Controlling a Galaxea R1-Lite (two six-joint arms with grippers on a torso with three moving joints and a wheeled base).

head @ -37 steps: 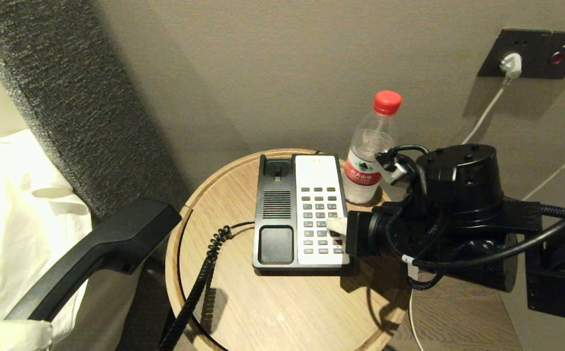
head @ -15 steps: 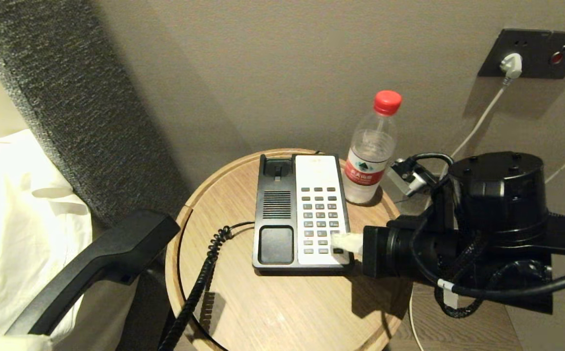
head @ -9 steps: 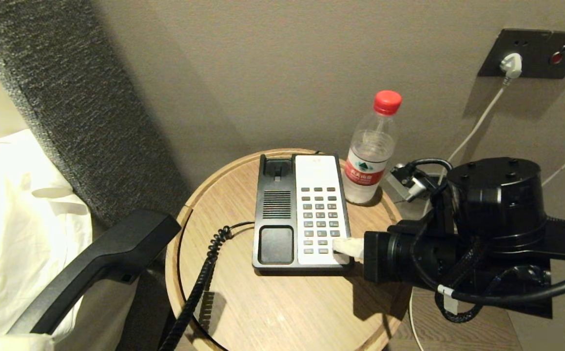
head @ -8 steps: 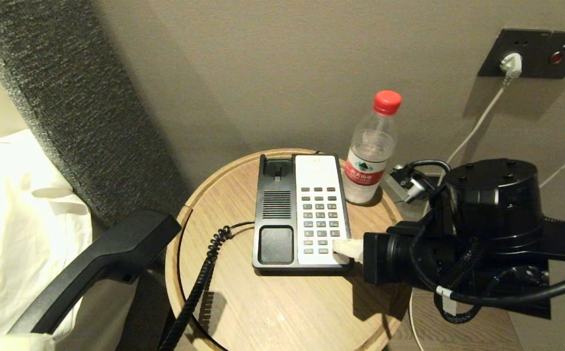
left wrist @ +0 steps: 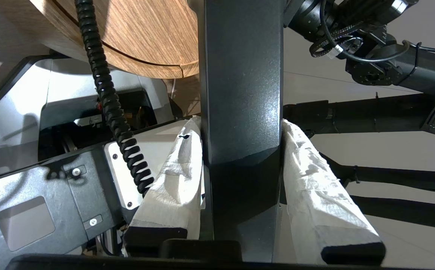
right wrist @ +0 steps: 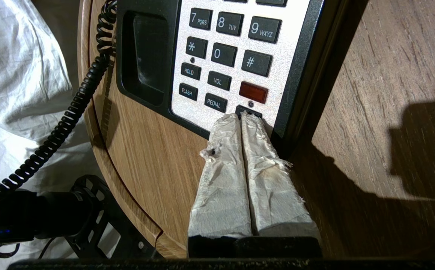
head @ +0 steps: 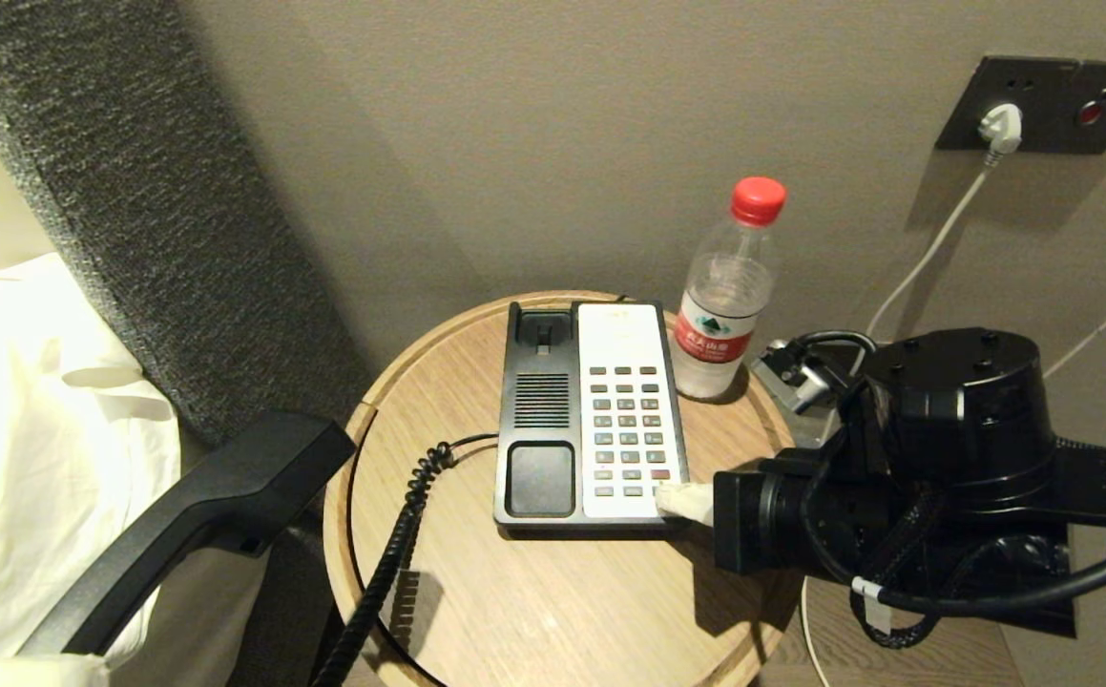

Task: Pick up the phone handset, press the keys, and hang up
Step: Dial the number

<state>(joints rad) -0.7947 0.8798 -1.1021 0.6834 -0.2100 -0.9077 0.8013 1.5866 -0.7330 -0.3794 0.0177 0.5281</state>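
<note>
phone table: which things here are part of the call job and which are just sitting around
In the job:
- phone handset, held off the table by the left gripper
- phone base with its keypad
- coiled cord
- right gripper, shut, tips at the bottom key row

Just there:
- water bottle
- wall socket with white plug
- round table
- white bedding

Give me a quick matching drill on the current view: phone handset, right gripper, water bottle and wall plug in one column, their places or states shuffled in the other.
Things:
1. phone handset
2. right gripper
3. water bottle
4. white plug

Places or states:
A. in the wall socket
B. standing beside the phone base, by the wall
C. off the cradle, clamped in the left gripper
D. shut, tips at the keypad's near corner

Pairs: 1-C, 2-D, 3-B, 4-A
</note>
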